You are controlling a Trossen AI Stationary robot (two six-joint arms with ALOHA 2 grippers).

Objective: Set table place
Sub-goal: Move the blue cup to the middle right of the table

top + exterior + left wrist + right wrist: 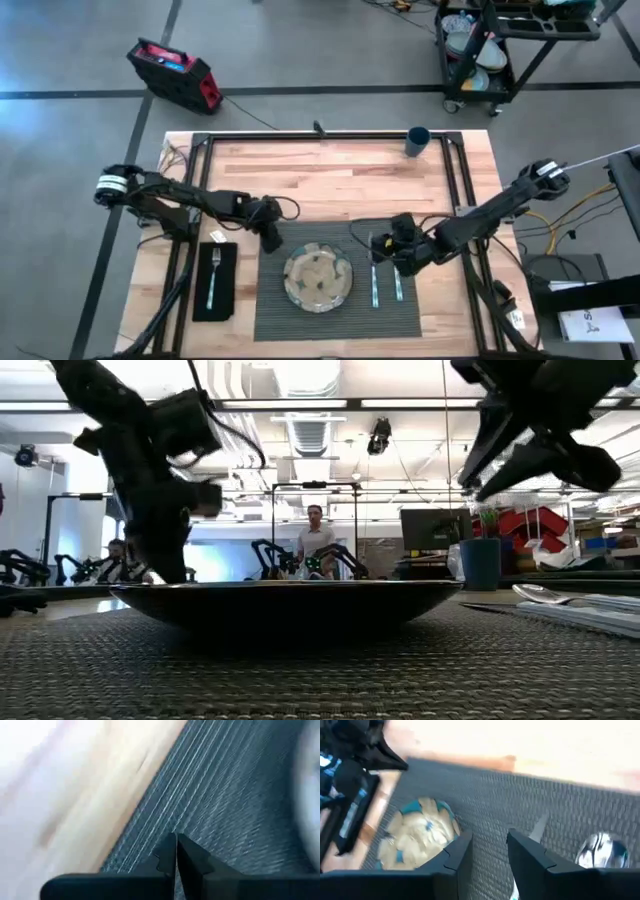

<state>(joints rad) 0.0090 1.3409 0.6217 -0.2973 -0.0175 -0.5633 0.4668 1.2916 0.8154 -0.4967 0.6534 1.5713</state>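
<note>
Looking down, only the high view shows the fork (213,276) lying lengthwise on the napkin (215,282) left of the placemat (337,312), while left gripper (176,851) is pressed together and right gripper (489,845) spread.

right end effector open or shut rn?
Open. The right wrist view shows the right end effector with a clear gap between its two fingers, nothing held, above the placemat beside the knife.

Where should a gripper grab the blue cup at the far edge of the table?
Probably the rim. The blue cup stands upright and alone near the table's far edge, mouth up, so coming straight down with one finger inside the wall should work. Its straight sides would also suit a level side grip. The right gripper is nearer.
</note>
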